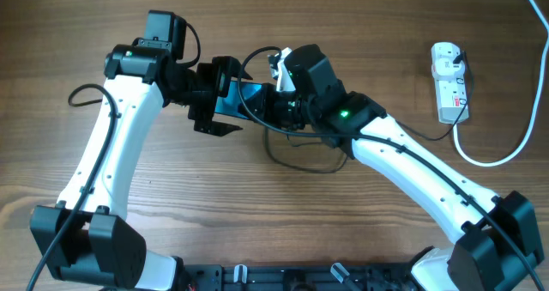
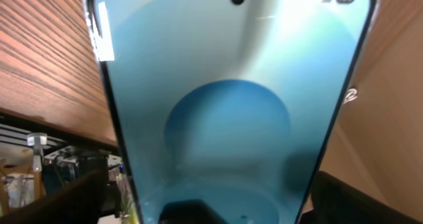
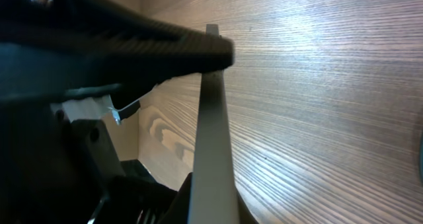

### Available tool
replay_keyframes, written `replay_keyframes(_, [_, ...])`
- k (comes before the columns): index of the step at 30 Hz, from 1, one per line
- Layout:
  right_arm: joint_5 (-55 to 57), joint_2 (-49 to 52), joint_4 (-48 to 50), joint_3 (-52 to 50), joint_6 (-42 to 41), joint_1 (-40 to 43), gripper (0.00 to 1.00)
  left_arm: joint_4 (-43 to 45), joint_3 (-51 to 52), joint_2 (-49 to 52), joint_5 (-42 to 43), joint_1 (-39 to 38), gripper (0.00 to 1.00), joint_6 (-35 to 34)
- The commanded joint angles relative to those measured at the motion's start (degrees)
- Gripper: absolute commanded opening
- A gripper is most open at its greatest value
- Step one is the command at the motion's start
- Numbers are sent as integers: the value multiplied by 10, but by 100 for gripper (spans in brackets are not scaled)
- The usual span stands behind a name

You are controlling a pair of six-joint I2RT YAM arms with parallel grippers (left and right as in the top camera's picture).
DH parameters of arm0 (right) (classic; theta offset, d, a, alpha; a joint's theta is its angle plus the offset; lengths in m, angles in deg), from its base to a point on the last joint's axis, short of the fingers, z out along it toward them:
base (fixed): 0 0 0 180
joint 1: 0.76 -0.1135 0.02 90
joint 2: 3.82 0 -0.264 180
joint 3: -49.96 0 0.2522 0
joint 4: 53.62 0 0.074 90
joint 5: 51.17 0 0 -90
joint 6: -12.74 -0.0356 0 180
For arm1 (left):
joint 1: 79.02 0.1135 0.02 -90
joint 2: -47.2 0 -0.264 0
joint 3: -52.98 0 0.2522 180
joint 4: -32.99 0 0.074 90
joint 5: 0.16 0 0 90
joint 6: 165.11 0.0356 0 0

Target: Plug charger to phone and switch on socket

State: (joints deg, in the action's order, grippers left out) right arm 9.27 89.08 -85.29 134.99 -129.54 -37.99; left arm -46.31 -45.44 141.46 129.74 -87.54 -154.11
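The phone [image 1: 249, 98], with its light blue screen, is held off the table by my right gripper. My left gripper [image 1: 228, 99] is open around its sides. In the left wrist view the phone's screen [image 2: 231, 118] fills the frame between the fingers [image 2: 211, 214]. My right gripper [image 1: 280, 104] is at the phone's right end. In the right wrist view its fingers [image 3: 211, 214] sit close around the phone's pale edge [image 3: 211, 131]. The charger's black cable [image 1: 285, 160] loops on the table below and runs up to the right gripper. Its plug is hidden. The white socket [image 1: 449, 83] lies at the far right.
A white lead [image 1: 506, 158] curves from the socket along the right edge of the wooden table [image 1: 257, 222]. A black plug [image 1: 463, 64] sits in the socket. Both arm bases stand at the front edge.
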Motion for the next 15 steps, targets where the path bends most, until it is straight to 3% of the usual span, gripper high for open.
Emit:
replay_keyframes(1, [-20,7,7,5,-2,12,5,-1,-8,-13,-15,-3,100,40])
replay_keyframes(6, [-20,7,-1,5,11,17,4,0,-8,-13,-49,-3,100,69])
replay_keyframes(12, [-44,6,-37,5,52,51,4,2,-8,-13,-101,-3,100,217])
replay_keyframes(15, [-106,6,-57,5,114,90,4,10,-8,-13,-101,-3,100,283])
